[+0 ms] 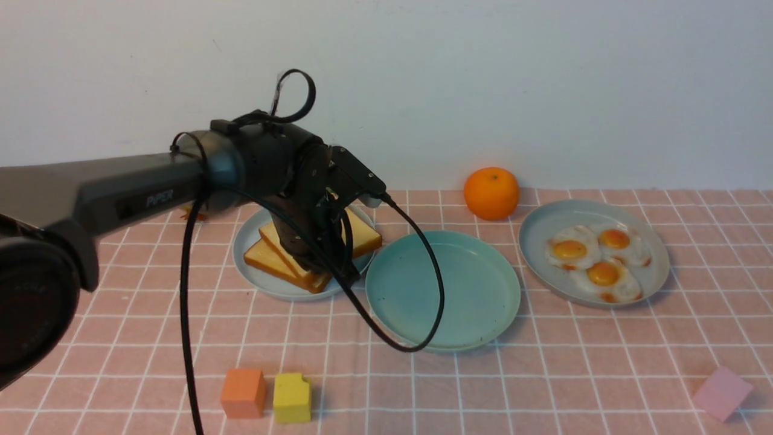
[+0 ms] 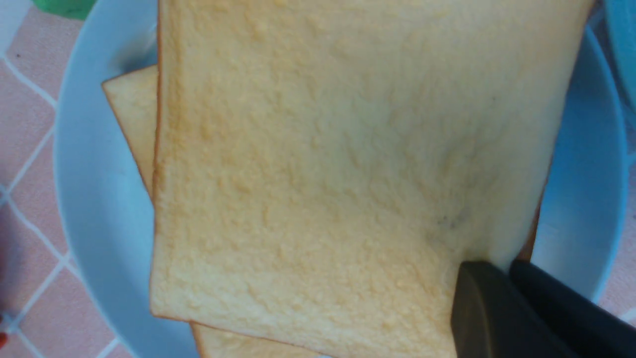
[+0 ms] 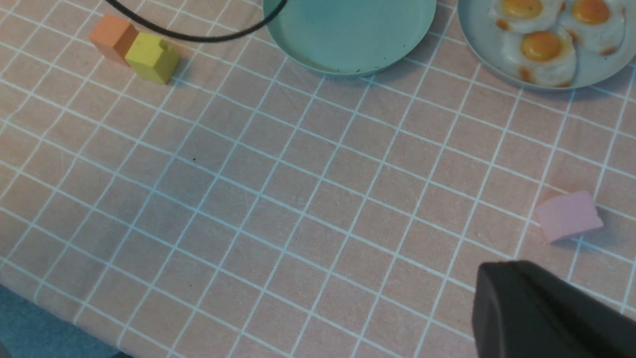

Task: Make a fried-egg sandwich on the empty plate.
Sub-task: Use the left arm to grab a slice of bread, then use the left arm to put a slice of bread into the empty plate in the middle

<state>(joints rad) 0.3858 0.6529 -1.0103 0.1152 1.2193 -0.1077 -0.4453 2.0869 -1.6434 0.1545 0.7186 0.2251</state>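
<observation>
I am clenching my left gripper (image 2: 508,271) on one corner of the top toast slice (image 2: 338,174), both dark fingers (image 2: 477,308) pinching its edge tight. That slice is lying skewed on the lower toast slice (image 2: 131,114), both sitting on the pale blue plate (image 1: 247,241). In the front view my left arm (image 1: 121,193) is reaching in from 9 o'clock, bending down over the toast, its black cable (image 1: 423,266) looping across the empty plate (image 1: 444,290). The empty plate, mint-green, is sitting mid-table with nothing on it, its rim just beside the pale blue plate, which is lying at its 10 o'clock. The grey-blue plate (image 1: 658,254) is sitting at the mint one's 2 o'clock, close but apart, carrying three fried eggs (image 1: 595,263) side by side. An orange (image 1: 491,193) is resting at 1 o'clock near the wall. An orange block (image 1: 243,394) and a yellow block (image 1: 292,397) are standing close together at 7 o'clock, and a pink block (image 1: 722,393) is lying well apart at 4 o'clock. My right gripper (image 3: 536,308) is hanging clenched over the pink checked tablecloth (image 3: 298,199), gripping nothing, with the pink block near it. No sandwich is forming on the mint plate yet.
</observation>
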